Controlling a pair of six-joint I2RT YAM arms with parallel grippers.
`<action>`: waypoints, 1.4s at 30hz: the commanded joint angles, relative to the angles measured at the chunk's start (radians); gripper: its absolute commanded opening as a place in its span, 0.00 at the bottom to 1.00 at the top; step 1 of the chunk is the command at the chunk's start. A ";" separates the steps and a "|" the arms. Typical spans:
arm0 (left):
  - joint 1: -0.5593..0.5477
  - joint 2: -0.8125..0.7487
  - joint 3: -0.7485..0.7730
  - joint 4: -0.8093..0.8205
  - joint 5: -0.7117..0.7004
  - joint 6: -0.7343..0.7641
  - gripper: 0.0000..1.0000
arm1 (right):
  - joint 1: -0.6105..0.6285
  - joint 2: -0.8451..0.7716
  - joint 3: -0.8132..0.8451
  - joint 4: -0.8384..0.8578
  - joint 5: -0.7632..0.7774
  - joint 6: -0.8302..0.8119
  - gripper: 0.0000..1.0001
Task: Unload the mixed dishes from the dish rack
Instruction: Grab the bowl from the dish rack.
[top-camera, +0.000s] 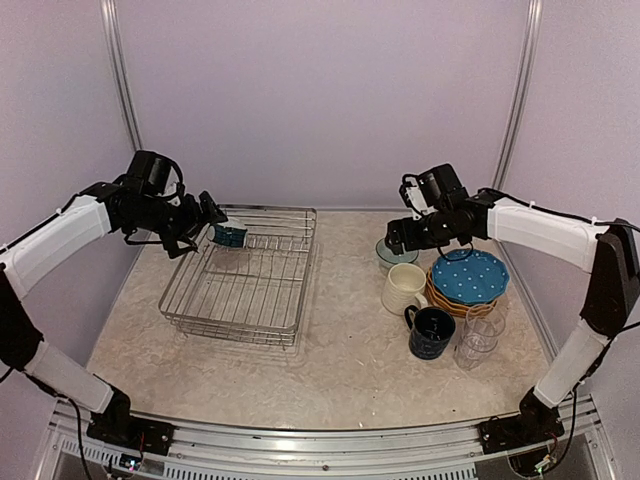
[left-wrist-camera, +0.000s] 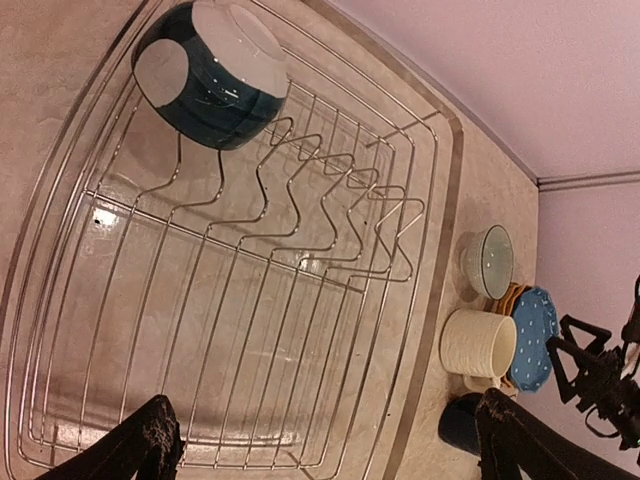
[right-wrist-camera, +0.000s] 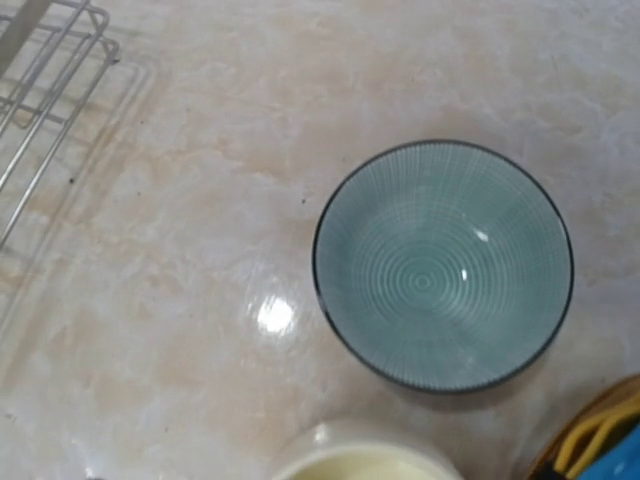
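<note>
I am holding my left gripper (left-wrist-camera: 325, 438) spread wide over the rack (top-camera: 230, 328), where a dark blue bowl (left-wrist-camera: 210, 75) is lying tipped in its far left corner. My right gripper (top-camera: 398, 238) is hovering over a green bowl (right-wrist-camera: 442, 265) sitting on the table (top-camera: 340, 370); its fingers are spread.

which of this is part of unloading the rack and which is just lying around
Job:
silver wire dish rack
dark blue round bowl in it
already out: pale green ribbed bowl, cream mug, navy mug, stack of blue dotted and yellow-orange plates, clear glasses

Lying about:
no stray items visible, only the beige marbled table
</note>
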 joint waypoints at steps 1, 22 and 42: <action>0.039 0.072 0.025 0.059 -0.034 -0.174 0.99 | 0.007 -0.067 -0.074 0.043 -0.022 0.037 0.90; -0.001 0.572 0.546 -0.229 -0.489 -0.555 0.99 | 0.006 -0.251 -0.255 0.090 0.009 0.040 0.93; -0.003 0.776 0.681 -0.213 -0.503 -0.584 0.99 | 0.005 -0.321 -0.319 0.118 0.025 0.039 0.96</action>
